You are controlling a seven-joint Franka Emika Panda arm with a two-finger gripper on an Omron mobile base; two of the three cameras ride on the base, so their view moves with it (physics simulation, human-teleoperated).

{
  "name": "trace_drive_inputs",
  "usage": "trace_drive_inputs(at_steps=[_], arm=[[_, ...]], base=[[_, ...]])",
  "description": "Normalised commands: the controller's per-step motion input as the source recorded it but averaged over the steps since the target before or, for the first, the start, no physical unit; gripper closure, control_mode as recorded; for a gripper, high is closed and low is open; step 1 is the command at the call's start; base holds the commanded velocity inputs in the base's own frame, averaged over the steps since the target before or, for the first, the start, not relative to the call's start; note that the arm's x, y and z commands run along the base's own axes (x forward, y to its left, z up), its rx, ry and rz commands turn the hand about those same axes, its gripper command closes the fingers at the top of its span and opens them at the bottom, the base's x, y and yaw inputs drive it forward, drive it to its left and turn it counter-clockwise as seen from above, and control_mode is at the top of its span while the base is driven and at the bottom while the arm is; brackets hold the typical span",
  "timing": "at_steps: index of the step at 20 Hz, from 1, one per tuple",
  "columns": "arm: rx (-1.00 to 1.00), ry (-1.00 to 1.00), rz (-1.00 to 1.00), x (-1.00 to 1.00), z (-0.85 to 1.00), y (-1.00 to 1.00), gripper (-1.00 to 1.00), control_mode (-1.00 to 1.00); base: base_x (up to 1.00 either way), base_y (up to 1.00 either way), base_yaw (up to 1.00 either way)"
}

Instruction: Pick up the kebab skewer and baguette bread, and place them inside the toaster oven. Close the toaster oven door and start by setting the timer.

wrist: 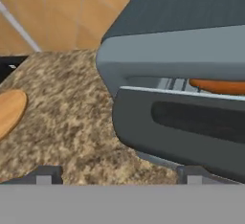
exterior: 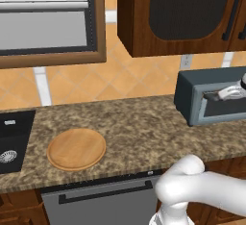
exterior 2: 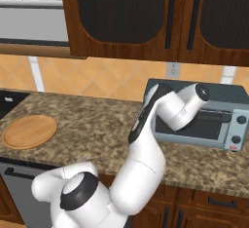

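Gripper (wrist: 119,176): the two dark finger tips (wrist: 44,175) stand far apart with nothing between them; the jaws are let go and hold nothing; they sit just in front of the oven door, low over the counter
Toaster oven door (wrist: 191,127): grey frame with a dark window; it is tipped partly open, so a gap shows along its top edge
Baguette bread (wrist: 217,85): orange-brown; it lies inside the oven on the wire rack (wrist: 174,83), seen through the gap above the door
Kebab skewer: I cannot tell where it is
Toaster oven (exterior 2: 223,95): dark blue-grey box on the counter, by the tiled wall; two round knobs (exterior 2: 241,120) on its right side; the white arm (exterior 2: 146,163) reaches across its front
Counter (exterior: 134,128): brown speckled stone
Wooden board (exterior: 76,149): round; it lies flat, well apart from the oven, near the dark sink (exterior: 14,140)
Wall cabinet (exterior 2: 146,17): dark wood, above the oven
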Motion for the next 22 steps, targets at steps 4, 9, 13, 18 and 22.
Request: trace_drive_inputs(at_steps=[4, 9, 13, 18, 22], arm=[[-0.02, -0.01, -0.16, 0.52, -0.12, 0.04, -1.0, -1.0], [-0.01, -0.02, -0.13, 0.35, -0.03, 0.0, -1.0, -1.0], [0.0, -0.07, -0.08, -0.24, 0.0, 0.0, -1.0, -1.0], [0.0, -0.06, -0.07, -1.0, 0.1, 0.0, -1.0, -1.0], [-0.03, -0.01, -0.05, -0.79, 0.16, -0.16, -1.0, -1.0]], base=[[0.0, 0.0, 0.0], [0.0, 0.0, 0.0], [0.0, 0.0, 0.0], [0.0, 0.0, 0.0], [0.0, 0.0, 0.0]])
